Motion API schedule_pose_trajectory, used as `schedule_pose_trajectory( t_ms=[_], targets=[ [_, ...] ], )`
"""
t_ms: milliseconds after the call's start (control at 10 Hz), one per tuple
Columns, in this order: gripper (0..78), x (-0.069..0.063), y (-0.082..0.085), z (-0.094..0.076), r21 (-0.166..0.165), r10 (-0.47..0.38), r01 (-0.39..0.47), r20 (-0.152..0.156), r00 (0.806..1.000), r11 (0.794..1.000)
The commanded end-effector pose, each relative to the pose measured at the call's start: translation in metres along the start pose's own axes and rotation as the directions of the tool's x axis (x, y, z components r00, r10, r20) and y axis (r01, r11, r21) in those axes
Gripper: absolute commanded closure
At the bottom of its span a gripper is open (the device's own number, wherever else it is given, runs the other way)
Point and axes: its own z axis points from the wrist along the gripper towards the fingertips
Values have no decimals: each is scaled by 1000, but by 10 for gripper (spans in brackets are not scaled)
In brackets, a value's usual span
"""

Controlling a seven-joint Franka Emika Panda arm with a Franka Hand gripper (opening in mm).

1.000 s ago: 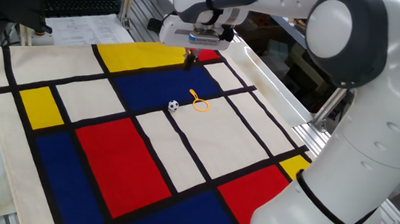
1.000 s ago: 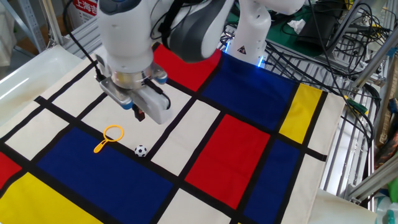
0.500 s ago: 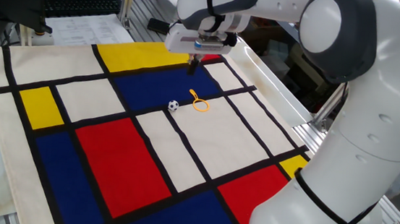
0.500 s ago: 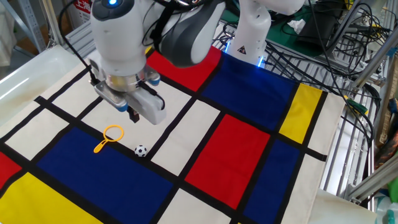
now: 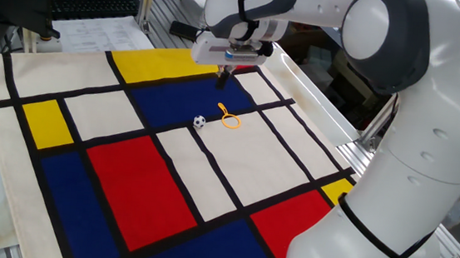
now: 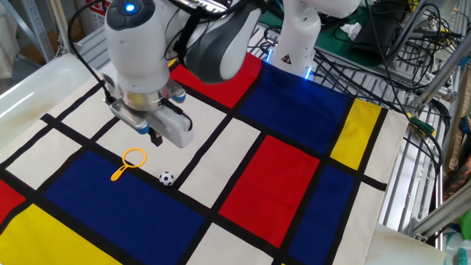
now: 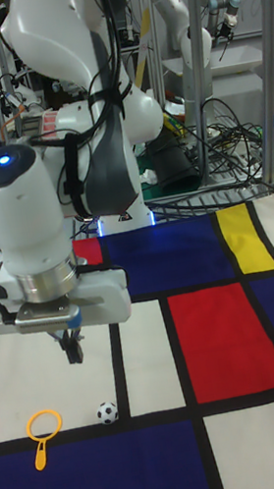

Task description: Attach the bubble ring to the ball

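Tall fixed view: bubble ring (image 7: pixel 43 428) below tool (image 7: pixel 71 346).

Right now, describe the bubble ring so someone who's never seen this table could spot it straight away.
Look at the colour-block cloth covering the table, near the black line where a white panel meets a blue one, below the gripper. The bubble ring lies flat there: a thin orange-yellow loop with a short handle, unlike the black-and-white ball beside it.

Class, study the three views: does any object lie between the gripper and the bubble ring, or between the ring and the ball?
Nothing visible does. The gripper hangs above the cloth near the bubble ring, and only bare cloth separates the ring from the ball.
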Motion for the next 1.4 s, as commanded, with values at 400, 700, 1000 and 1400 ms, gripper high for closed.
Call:
schedule_pose_trajectory(
  t_ms=[400, 700, 1000, 1400],
  targets=[
    [776, -8, -21, 24, -2, -73, 73, 17, 997, 997],
    [776, -10, -29, 29, -5, -85, 85, 21, 996, 996],
    [776, -12, -34, 34, -8, -81, 82, 23, 996, 997],
    [776, -12, -34, 35, 1, -80, 80, 28, 996, 997]
  ],
)
